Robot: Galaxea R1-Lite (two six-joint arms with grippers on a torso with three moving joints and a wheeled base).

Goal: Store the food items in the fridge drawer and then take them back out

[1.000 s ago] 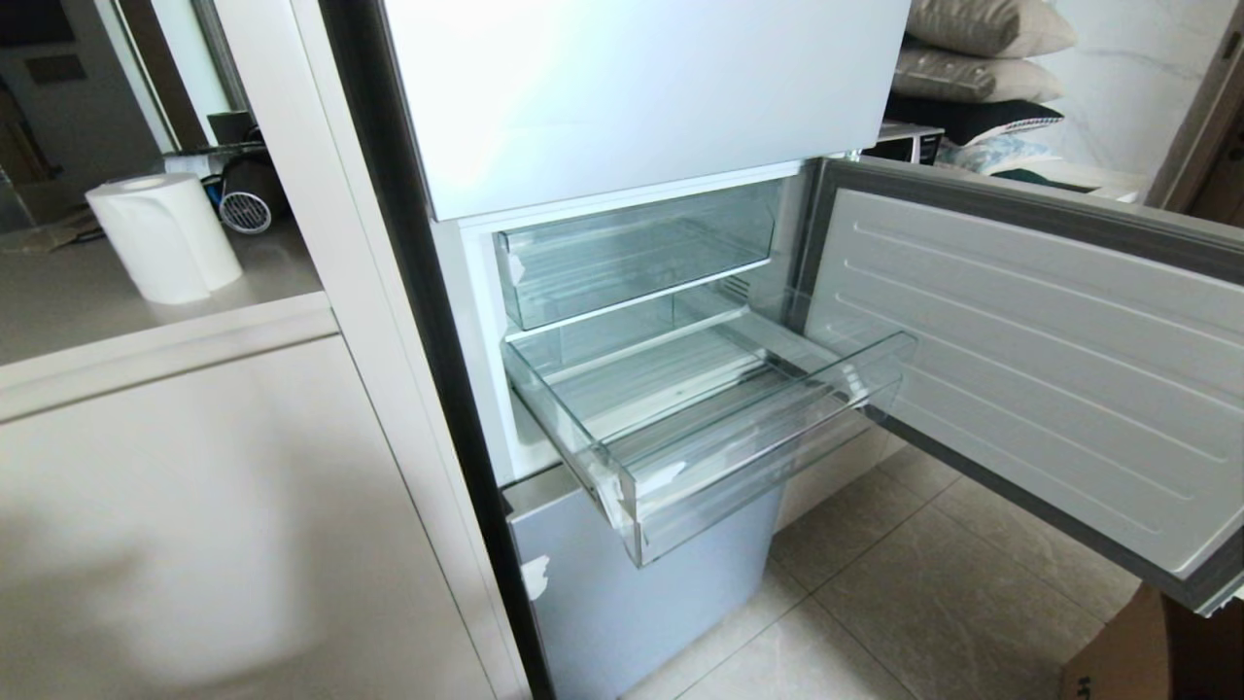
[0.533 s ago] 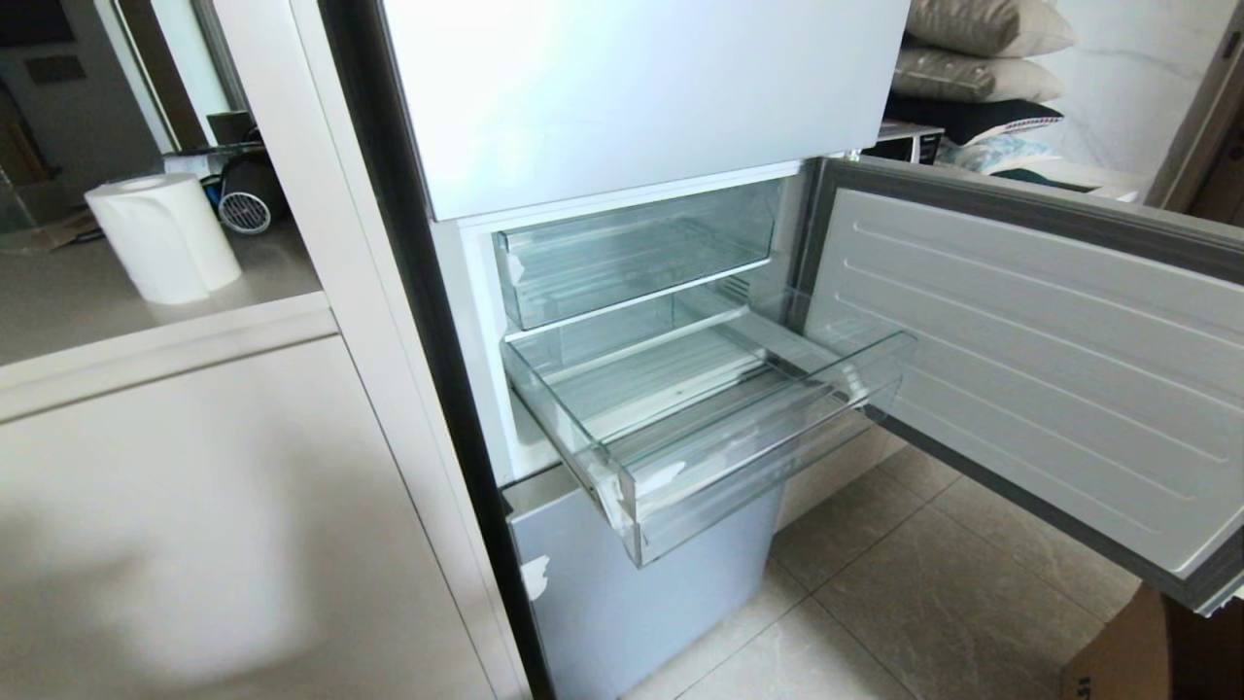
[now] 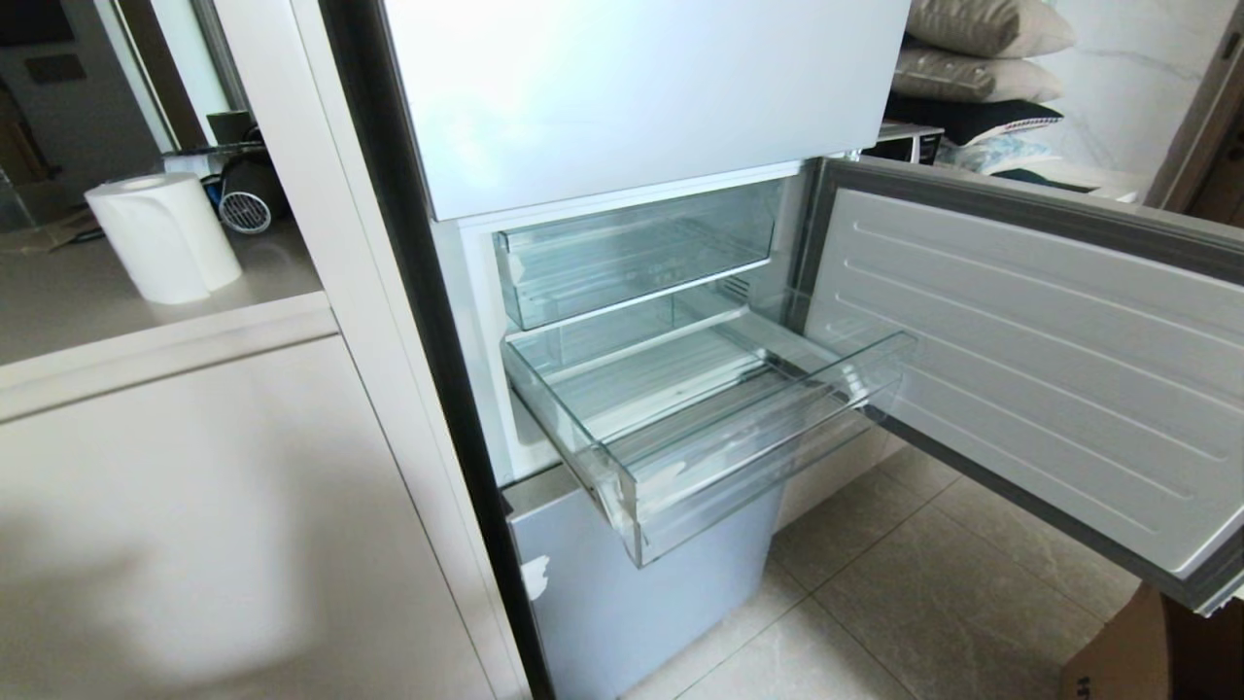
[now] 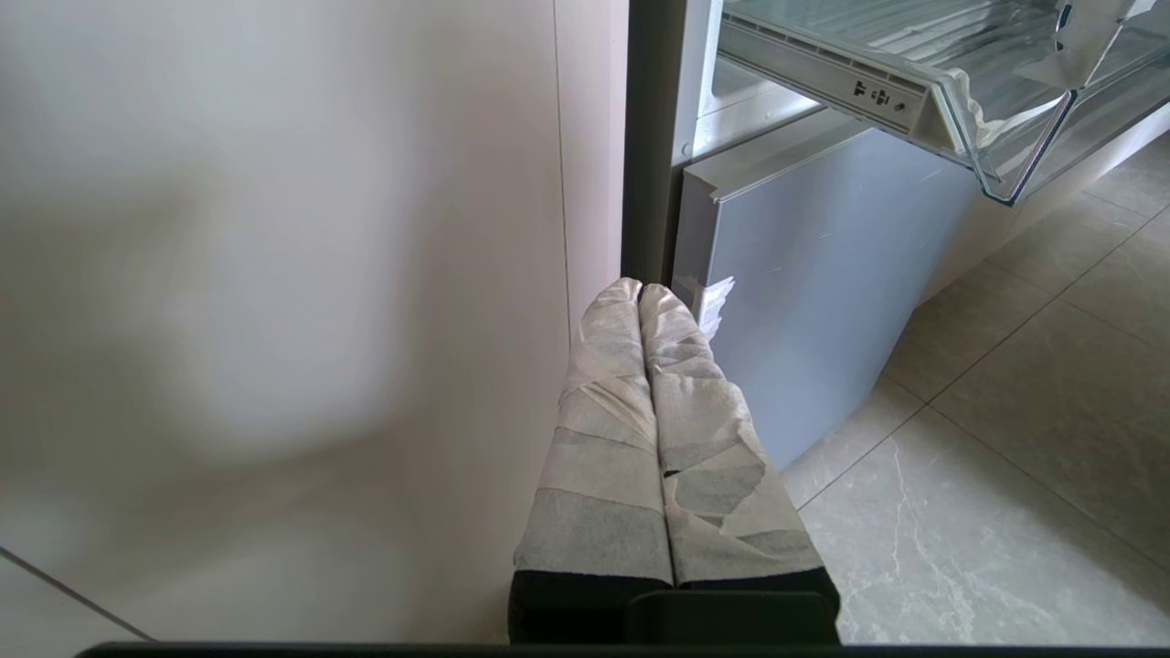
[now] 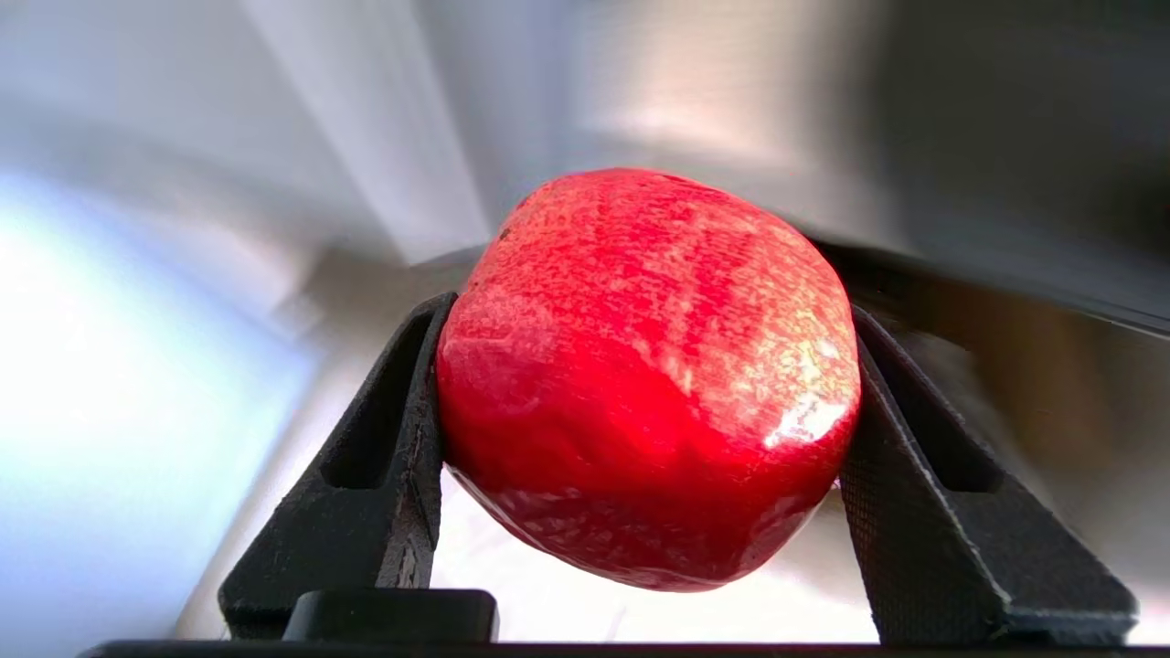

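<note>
White roll of paper on the counter far left, left gripper low by the pale cupboard side with wrapped fingers pressed together, holding nothing. Next, clear fridge drawer pulled out, bare inside, shallower tray above it, open door to its right. Red food item squeezed between right gripper fingers: best lifted over the thick front lip, kept away from the door, then set down softly.

Pale tiled floor, cream cabinet — paper roll on its counter, pillows stacked behind.
</note>
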